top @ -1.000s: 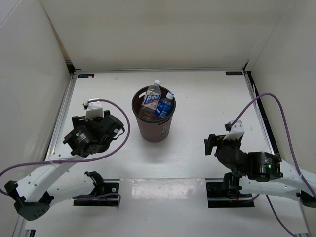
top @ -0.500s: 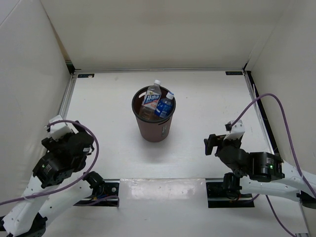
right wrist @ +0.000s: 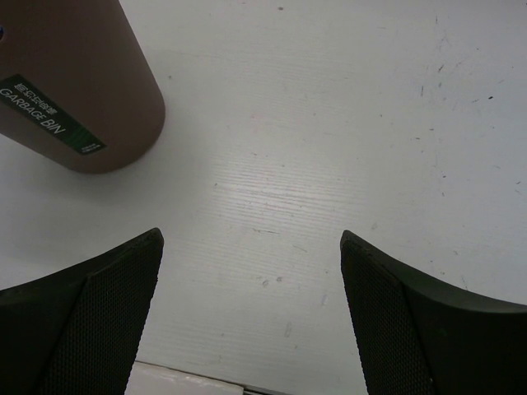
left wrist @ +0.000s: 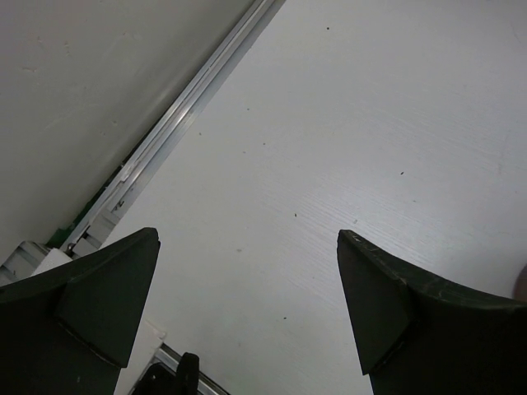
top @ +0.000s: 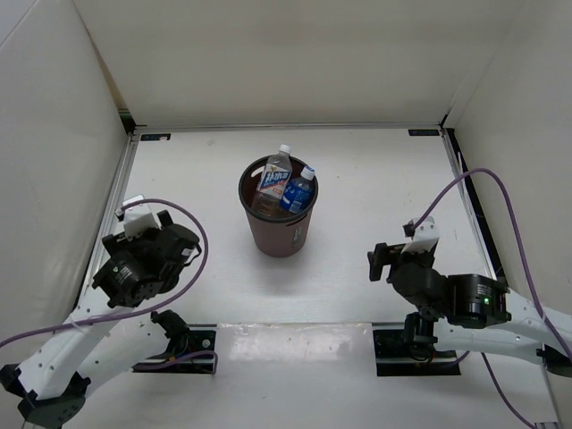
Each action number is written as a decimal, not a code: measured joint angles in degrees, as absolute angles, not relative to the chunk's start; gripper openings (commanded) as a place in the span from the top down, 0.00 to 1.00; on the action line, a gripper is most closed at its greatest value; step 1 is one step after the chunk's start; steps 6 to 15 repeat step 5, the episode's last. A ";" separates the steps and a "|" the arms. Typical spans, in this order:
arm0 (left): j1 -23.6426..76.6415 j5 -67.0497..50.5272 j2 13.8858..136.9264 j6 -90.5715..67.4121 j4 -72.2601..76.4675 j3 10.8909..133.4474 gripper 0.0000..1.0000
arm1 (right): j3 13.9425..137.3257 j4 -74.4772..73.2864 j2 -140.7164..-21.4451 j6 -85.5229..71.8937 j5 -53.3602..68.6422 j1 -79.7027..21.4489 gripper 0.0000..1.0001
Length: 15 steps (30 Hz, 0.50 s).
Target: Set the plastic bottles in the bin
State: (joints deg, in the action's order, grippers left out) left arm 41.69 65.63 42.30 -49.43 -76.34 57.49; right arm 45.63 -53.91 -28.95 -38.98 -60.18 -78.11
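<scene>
The dark brown bin [top: 278, 234] stands upright at the table's middle. A clear bottle with a white cap [top: 275, 178] and a blue-labelled bottle [top: 298, 191] stand inside it, necks above the rim. No other bottle shows. My left gripper [top: 134, 239] [left wrist: 247, 239] is open and empty, over bare table near the left rail, well left of the bin. My right gripper [top: 391, 259] [right wrist: 251, 239] is open and empty, to the right of the bin. The bin's side with a green label [right wrist: 78, 90] shows at the upper left of the right wrist view.
A metal rail [left wrist: 185, 119] runs along the table's left edge beside the white side wall [top: 54, 134]. White walls close the back and right. Purple cables [top: 487, 179] loop from both wrists. Black base mounts [top: 179, 344] sit at the near edge.
My left arm drew back toward the near left corner, then came forward and right a little. The right arm has barely moved. The bin and bottles are unchanged.
</scene>
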 measured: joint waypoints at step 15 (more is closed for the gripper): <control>41.67 64.49 37.80 -47.11 -72.27 53.39 0.00 | 45.63 -53.52 -29.76 -38.26 -59.64 -78.13 0.10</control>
